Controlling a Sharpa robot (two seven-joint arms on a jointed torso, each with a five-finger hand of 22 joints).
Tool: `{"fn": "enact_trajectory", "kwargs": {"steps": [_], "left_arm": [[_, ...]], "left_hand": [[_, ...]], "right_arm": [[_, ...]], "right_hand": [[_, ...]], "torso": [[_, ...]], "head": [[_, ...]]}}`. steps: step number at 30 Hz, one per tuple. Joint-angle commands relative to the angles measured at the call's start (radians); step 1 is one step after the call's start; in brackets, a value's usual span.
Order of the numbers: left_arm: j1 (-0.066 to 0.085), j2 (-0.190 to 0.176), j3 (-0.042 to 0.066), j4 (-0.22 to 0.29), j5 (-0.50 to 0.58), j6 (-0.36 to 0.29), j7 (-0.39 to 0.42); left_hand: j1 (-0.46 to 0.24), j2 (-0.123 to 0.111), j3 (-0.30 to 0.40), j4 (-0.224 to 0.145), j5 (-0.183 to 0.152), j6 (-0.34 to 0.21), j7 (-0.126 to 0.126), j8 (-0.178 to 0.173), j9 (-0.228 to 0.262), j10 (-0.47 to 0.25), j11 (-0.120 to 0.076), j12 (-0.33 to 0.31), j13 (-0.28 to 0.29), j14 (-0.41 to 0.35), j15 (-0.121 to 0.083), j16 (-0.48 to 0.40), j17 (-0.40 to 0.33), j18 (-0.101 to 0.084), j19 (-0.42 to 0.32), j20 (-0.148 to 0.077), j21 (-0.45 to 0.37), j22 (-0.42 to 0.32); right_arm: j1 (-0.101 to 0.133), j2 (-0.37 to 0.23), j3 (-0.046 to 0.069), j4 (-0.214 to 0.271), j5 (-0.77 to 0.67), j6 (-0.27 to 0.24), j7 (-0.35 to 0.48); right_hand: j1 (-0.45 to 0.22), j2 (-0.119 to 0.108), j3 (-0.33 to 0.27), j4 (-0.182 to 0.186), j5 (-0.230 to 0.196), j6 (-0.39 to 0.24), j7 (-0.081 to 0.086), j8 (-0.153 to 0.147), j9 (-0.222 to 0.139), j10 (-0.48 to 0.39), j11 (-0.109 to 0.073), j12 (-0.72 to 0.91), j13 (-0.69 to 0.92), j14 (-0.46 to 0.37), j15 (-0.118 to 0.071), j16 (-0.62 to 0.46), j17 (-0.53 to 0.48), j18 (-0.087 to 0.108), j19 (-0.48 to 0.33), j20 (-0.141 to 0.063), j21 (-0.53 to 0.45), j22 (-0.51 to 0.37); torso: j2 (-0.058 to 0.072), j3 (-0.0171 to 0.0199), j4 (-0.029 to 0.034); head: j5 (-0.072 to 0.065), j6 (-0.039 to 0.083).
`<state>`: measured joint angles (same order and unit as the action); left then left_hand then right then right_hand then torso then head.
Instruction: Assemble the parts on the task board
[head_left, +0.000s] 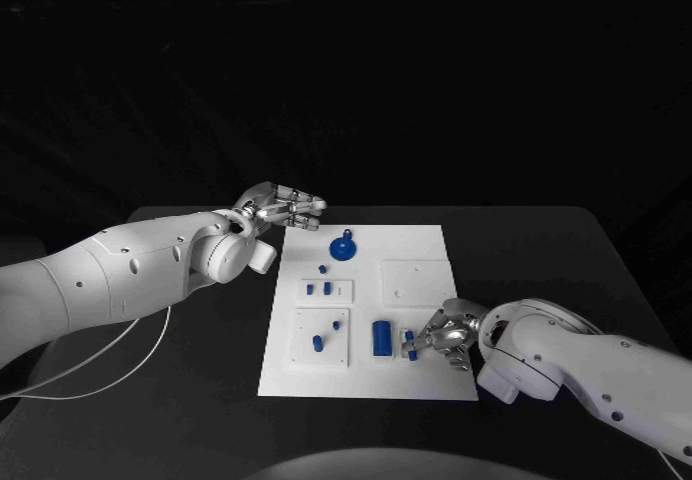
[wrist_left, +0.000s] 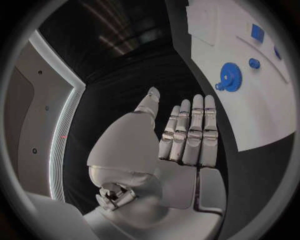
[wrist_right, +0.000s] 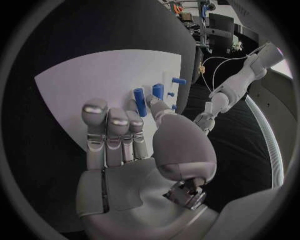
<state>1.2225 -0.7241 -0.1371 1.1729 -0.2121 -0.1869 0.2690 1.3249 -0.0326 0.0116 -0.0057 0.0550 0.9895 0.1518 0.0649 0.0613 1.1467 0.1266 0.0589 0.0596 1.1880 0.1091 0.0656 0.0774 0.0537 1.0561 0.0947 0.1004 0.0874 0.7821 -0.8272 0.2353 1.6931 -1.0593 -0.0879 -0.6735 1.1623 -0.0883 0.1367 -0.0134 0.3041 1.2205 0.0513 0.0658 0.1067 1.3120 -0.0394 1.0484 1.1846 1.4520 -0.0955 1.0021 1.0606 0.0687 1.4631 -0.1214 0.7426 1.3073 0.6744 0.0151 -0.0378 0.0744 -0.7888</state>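
The black table (head_left: 577, 260) carries the white rectangular task board (head_left: 418, 245) at its middle. The left hand (head_left: 284, 211) hovers off the board's far left corner, fingers (wrist_left: 187, 135) straight, holding nothing. The right hand (head_left: 440, 338) sits at the board's near right edge, fingers (wrist_right: 115, 132) curled, beside small blue parts (head_left: 381, 337). A blue toothed gear (head_left: 343, 247) lies near the far edge.

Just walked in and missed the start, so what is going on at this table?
A two-armed robot is assembling small blue parts on a white task board. Its right hand is at the board's near right side, fingers beside a blue peg; whether it grips anything is unclear. Its left hand hovers open off the board's far left corner, holding nothing. A blue gear lies on the board near it.
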Motion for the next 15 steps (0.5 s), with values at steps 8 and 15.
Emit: {"fn": "enact_trajectory", "kwargs": {"steps": [8,15], "left_arm": [[0.000,0.002,0.000,0.001,-0.001,0.014,0.001],[0.000,0.002,0.000,0.000,-0.002,0.014,0.000]], "left_hand": [[-0.001,-0.001,0.002,0.004,-0.003,-0.002,0.001,-0.001,0.002,-0.007,0.000,0.002,0.001,-0.003,0.004,-0.001,0.000,-0.009,-0.005,0.003,-0.002,-0.001],[-0.001,-0.001,0.002,0.004,-0.003,-0.002,0.001,-0.001,0.002,-0.007,0.000,0.002,0.001,-0.003,0.004,-0.001,0.000,-0.009,-0.005,0.003,-0.002,-0.001]], "right_arm": [[-0.001,0.007,0.000,-0.001,-0.013,-0.008,0.014],[-0.001,0.008,0.000,0.006,-0.014,-0.022,0.031]], "right_hand": [[0.005,0.005,-0.089,0.063,-0.006,-0.002,-0.006,-0.002,0.003,0.006,0.000,0.002,-0.002,0.004,-0.002,-0.002,0.003,-0.003,0.058,0.002,-0.003,0.080],[0.017,0.009,-0.105,0.073,-0.009,0.000,-0.007,-0.002,0.005,0.007,0.000,0.003,-0.001,0.004,-0.003,-0.002,0.004,-0.003,0.059,0.001,-0.001,0.079]], "torso": [[0.001,0.0009,-0.0003],[0.001,0.0003,-0.0006]], "head": [[0.003,0.001],[0.007,0.000]]}}
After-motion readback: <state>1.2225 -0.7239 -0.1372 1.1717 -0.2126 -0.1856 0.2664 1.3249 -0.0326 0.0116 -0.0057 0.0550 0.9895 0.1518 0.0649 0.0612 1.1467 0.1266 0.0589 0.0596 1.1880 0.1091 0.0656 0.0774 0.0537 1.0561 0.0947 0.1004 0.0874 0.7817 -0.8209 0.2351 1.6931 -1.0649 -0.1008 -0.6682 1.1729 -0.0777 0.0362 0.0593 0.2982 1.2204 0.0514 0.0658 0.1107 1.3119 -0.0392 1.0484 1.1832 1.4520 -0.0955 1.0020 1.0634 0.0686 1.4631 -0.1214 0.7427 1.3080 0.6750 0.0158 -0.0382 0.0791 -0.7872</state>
